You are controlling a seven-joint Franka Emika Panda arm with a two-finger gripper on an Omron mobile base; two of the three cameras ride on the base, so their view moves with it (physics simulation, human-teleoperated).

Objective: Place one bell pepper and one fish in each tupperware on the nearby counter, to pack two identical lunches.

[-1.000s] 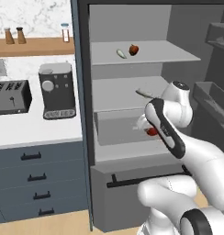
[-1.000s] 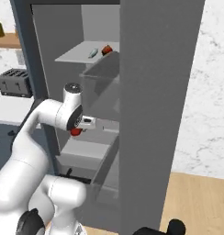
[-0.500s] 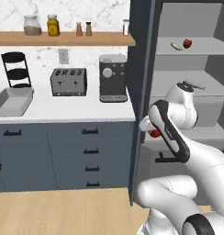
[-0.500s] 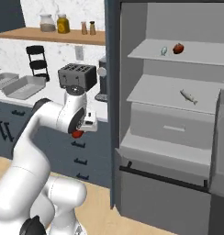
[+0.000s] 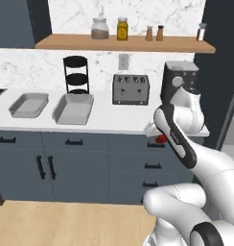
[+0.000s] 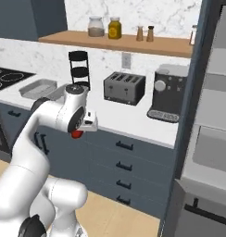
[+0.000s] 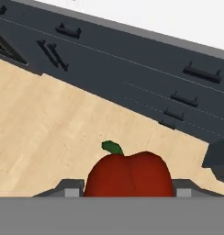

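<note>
A red bell pepper (image 7: 130,176) with a green stem sits between my fingers, and my gripper (image 7: 127,189) is shut on it. It hangs in front of the slate-blue drawers, just below the edge of the white counter (image 5: 114,124), as the gripper (image 5: 158,138) and pepper (image 6: 77,134) show in both base views. Two grey tupperware trays, one (image 5: 29,104) beside the other (image 5: 73,108), stand on the counter far to the left of my gripper. The nearer-left tray (image 6: 38,88) also shows in the right base view. The fish is out of view.
A toaster (image 5: 131,89), a coffee machine (image 5: 179,79) and a black tiered rack (image 5: 76,74) stand along the counter's back. A wooden shelf (image 5: 123,44) with jars hangs above. The open fridge (image 6: 212,115) is at the right, a black hob (image 6: 3,76) at far left.
The whole picture has swung from the open fridge to the counter, so the base has moved. The pepper stays gripped in front of the arm.
</note>
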